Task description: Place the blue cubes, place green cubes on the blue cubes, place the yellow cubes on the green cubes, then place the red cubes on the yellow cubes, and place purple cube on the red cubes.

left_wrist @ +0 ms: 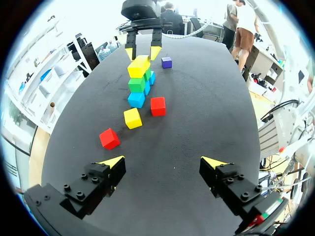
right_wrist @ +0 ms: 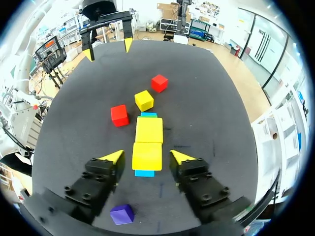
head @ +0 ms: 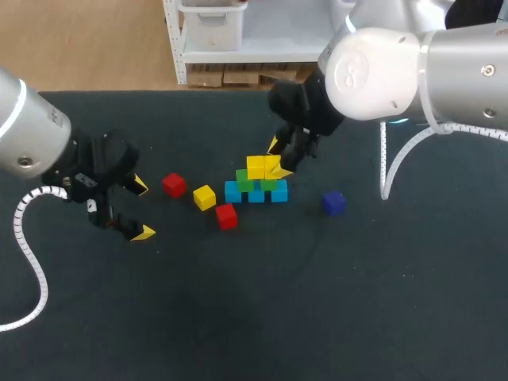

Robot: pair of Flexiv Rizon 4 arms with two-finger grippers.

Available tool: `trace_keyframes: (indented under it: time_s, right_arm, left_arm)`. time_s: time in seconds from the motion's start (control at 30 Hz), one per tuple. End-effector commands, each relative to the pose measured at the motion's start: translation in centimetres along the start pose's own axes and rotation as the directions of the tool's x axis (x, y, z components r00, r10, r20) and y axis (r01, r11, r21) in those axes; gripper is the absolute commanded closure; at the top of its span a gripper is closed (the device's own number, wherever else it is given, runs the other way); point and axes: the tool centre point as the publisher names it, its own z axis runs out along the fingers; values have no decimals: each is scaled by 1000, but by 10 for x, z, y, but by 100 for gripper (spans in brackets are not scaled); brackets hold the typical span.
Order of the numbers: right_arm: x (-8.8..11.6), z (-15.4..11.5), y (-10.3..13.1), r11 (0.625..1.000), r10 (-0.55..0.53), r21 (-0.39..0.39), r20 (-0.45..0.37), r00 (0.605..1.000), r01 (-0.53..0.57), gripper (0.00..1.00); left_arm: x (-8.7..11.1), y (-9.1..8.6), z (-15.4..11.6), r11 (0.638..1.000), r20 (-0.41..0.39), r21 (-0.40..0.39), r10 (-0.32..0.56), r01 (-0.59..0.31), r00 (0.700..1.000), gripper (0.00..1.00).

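Nearest the right wrist camera, the right gripper [right_wrist: 147, 157] stands open, with a thin gap showing on each side of the yellow cube [right_wrist: 146, 153] between its fingers. That cube sits on top of the stack, touching a second yellow cube [right_wrist: 149, 130] just ahead of it.

From the right wrist view the layers beneath are almost wholly covered. Only slivers of the blue cubes [right_wrist: 144, 173] peek out at either end, and the green cubes [head: 244, 179] show only in the other views. In the head view the right gripper hides part of the nearer yellow cube, and how closely its tips sit to the cube cannot be made out there.

A purple cube [right_wrist: 121, 214] lies on the table [right_wrist: 206, 98] beside the right gripper, apart from the stack. A loose yellow cube [right_wrist: 143, 100] and two red cubes [right_wrist: 119, 115] lie on the cloth beyond the stack.

Further off, the left gripper [left_wrist: 163, 162] hangs with its fingers spread wide and holds nothing, well apart from every cube.
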Motion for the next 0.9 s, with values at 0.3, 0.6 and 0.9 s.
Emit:
trace_keyframes:
  time_s: [0.3, 0.6, 0.9]
  right_arm:
    - [10, -22, -6, 1000, 5, 13, 1, 1000, -5, 0]
    - [51, -73, -14, 1000, 2, -2, 87, 996, -2, 0]
    - [88, -105, -17, 999, 42, -37, 200, 979, -35, 0]
  left_arm:
    - [2, 0, 0, 1000, 7, 0, 3, -3, 1000, 0]
    - [2, 0, 0, 1000, 7, 0, 3, -3, 1000, 0]
    - [2, 0, 0, 1000, 7, 0, 3, -3, 1000, 0]
